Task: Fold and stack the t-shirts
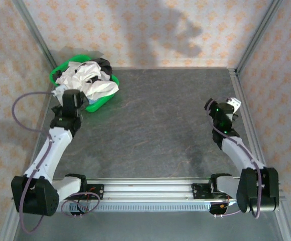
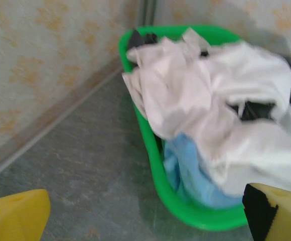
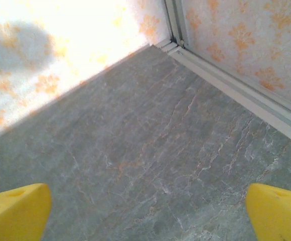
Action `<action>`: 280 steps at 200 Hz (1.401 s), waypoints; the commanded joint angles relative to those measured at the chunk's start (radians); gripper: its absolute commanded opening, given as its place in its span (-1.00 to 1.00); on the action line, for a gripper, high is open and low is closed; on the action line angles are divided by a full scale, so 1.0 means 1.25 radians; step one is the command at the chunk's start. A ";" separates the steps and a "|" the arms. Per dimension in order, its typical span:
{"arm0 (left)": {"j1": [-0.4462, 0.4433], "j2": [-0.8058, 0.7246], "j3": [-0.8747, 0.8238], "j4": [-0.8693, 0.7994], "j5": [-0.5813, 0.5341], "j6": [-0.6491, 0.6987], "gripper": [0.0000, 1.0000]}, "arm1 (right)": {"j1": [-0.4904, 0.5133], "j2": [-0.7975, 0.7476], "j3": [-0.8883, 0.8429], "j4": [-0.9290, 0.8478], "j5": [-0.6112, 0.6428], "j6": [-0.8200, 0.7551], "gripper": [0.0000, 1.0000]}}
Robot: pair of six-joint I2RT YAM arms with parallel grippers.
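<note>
The t-shirts (image 1: pixel 88 80) lie crumpled in a heap in the green basket (image 1: pixel 64 66) at the table's far left. In the left wrist view a white shirt (image 2: pixel 195 100) lies on top, a light blue one (image 2: pixel 190 170) is under it by the basket's rim (image 2: pixel 155 176), and black cloth (image 2: pixel 258 108) shows at the right. My left gripper (image 1: pixel 75 96) is open just short of the basket's near side, nothing between its yellow fingertips (image 2: pixel 15 216). My right gripper (image 1: pixel 221 105) is open over bare table at the far right, its yellow fingertips (image 3: pixel 278 213) wide apart.
The grey stone-patterned table (image 1: pixel 160 125) is walled by patterned panels on three sides, with metal frame posts in the corners (image 3: pixel 173 25). A metal rail (image 1: pixel 145 188) carrying both arm bases runs along the near edge.
</note>
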 commanded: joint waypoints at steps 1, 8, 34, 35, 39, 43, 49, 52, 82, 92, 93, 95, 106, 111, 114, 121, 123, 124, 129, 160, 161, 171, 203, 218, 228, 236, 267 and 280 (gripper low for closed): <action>0.003 0.123 0.093 -0.276 -0.041 -0.101 1.00 | 0.007 -0.004 0.062 -0.137 -0.074 0.040 0.99; 0.004 0.164 0.123 -0.298 -0.019 -0.105 0.99 | 0.011 0.000 0.077 -0.158 -0.091 0.038 0.99; 0.005 0.258 0.185 -0.281 0.122 -0.086 0.99 | 0.017 0.015 0.106 -0.180 -0.174 0.032 0.99; 0.004 0.260 0.187 -0.279 0.123 -0.087 0.99 | 0.017 0.016 0.107 -0.180 -0.178 0.031 0.99; 0.004 0.269 0.195 -0.276 0.128 -0.091 0.99 | 0.017 0.020 0.109 -0.181 -0.187 0.029 0.99; 0.006 0.278 0.204 -0.275 0.135 -0.093 1.00 | 0.018 0.023 0.113 -0.183 -0.199 0.027 0.99; 0.011 0.292 0.218 -0.277 0.152 -0.100 1.00 | 0.019 0.030 0.116 -0.186 -0.214 0.021 0.99; 0.015 0.299 0.227 -0.280 0.162 -0.104 1.00 | 0.020 0.033 0.117 -0.185 -0.222 0.017 0.99; 0.034 0.374 0.271 -0.276 0.234 -0.142 1.00 | 0.023 0.083 0.129 -0.201 -0.242 0.003 0.99; 0.039 0.393 0.279 -0.279 0.235 -0.163 1.00 | 0.023 0.100 0.133 -0.204 -0.246 -0.002 0.99; 0.040 0.395 0.279 -0.279 0.237 -0.166 1.00 | 0.023 0.102 0.135 -0.205 -0.246 -0.002 0.99; 0.041 0.398 0.280 -0.277 0.240 -0.169 1.00 | 0.023 0.104 0.135 -0.205 -0.245 -0.003 0.99; 0.053 0.415 0.282 -0.266 0.261 -0.176 0.75 | 0.024 0.123 0.143 -0.211 -0.247 -0.005 0.99; 0.057 0.420 0.282 -0.261 0.263 -0.182 0.42 | 0.024 0.131 0.146 -0.214 -0.254 -0.008 0.99; 0.058 0.426 0.283 -0.261 0.261 -0.184 0.28 | 0.024 0.137 0.149 -0.215 -0.258 -0.008 0.99; 0.061 0.436 0.287 -0.259 0.267 -0.180 0.14 | 0.024 0.148 0.155 -0.218 -0.264 -0.010 0.99; 0.062 0.441 0.288 -0.260 0.270 -0.178 0.13 | 0.024 0.149 0.155 -0.219 -0.265 -0.009 0.99; 0.062 0.443 0.289 -0.262 0.271 -0.177 0.13 | 0.025 0.151 0.156 -0.220 -0.264 -0.009 0.99; 0.062 0.449 0.295 -0.269 0.272 -0.172 0.09 | 0.025 0.156 0.160 -0.223 -0.265 -0.009 0.99; 0.070 0.461 0.297 -0.319 0.241 -0.146 -0.17 | 0.028 0.190 0.174 -0.237 -0.258 -0.007 0.99; 0.071 0.460 0.295 -0.320 0.241 -0.145 -0.20 | 0.028 0.192 0.174 -0.238 -0.257 -0.007 0.99; 0.080 0.449 0.278 -0.325 0.241 -0.130 -0.34 | 0.028 0.202 0.180 -0.245 -0.256 -0.006 0.99; 0.152 0.411 0.235 -0.367 0.232 -0.088 -0.56 | 0.031 0.228 0.193 -0.261 -0.259 0.002 0.99; 0.189 0.394 0.235 -0.392 0.220 -0.069 -0.45 | 0.034 0.239 0.199 -0.265 -0.260 0.007 0.99; 0.208 0.386 0.241 -0.407 0.212 -0.057 -0.25 | 0.035 0.246 0.202 -0.270 -0.262 0.007 0.99; 0.217 0.380 0.252 -0.422 0.197 -0.057 0.07 | 0.036 0.252 0.206 -0.273 -0.261 0.008 0.99; 0.198 0.348 0.314 -0.488 0.158 -0.055 0.47 | 0.039 0.259 0.212 -0.286 -0.252 0.007 0.99; 0.129 0.321 0.331 -0.499 0.113 -0.063 0.55 | 0.039 0.261 0.213 -0.287 -0.252 0.007 0.99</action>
